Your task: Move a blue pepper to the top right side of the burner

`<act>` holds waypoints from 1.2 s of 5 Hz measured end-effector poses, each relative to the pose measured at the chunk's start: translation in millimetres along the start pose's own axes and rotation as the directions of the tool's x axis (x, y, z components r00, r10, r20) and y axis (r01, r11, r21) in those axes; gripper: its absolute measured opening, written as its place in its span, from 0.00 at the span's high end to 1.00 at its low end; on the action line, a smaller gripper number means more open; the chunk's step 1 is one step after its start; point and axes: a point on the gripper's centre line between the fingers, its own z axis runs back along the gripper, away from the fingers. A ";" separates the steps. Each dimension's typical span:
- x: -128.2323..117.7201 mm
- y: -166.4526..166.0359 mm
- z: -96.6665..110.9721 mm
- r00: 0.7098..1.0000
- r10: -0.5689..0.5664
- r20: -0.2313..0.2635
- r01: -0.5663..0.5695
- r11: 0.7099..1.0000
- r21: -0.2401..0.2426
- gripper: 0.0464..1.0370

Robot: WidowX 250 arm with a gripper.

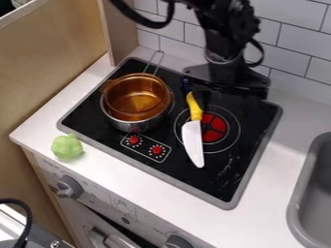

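The black gripper (226,86) hangs over the back right part of the black stove top, close to the tiled wall. Its lower end blends into the dark surface. Just left of it, at the stove's back edge, shows a small dark blue thing (186,86); it may be the blue pepper, but I cannot tell. The red-centred burner (214,128) lies below the gripper in view, with a knife (192,138) across its left part, its yellow handle toward the gripper.
An amber pot (136,96) sits in a metal pan (129,125) on the stove's left side. A green pepper-like toy (67,147) lies on the white counter (123,172) at front left. A grey sink (298,203) is at the right edge.
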 end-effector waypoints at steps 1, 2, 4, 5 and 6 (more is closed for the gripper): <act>11.3 -2.3 2.1 0.996 -0.025 0.088 0.022 0.999 0.031 0.04; 19.4 0.7 5.8 0.992 -0.043 0.119 0.033 0.996 0.087 0.04; 40.3 14.5 2.3 0.983 -0.109 0.149 0.085 0.984 0.156 0.04; 46.8 23.8 1.1 0.980 -0.140 0.143 0.112 0.976 0.187 0.04; 54.4 33.5 -2.2 0.969 -0.180 0.167 0.145 0.968 0.203 0.04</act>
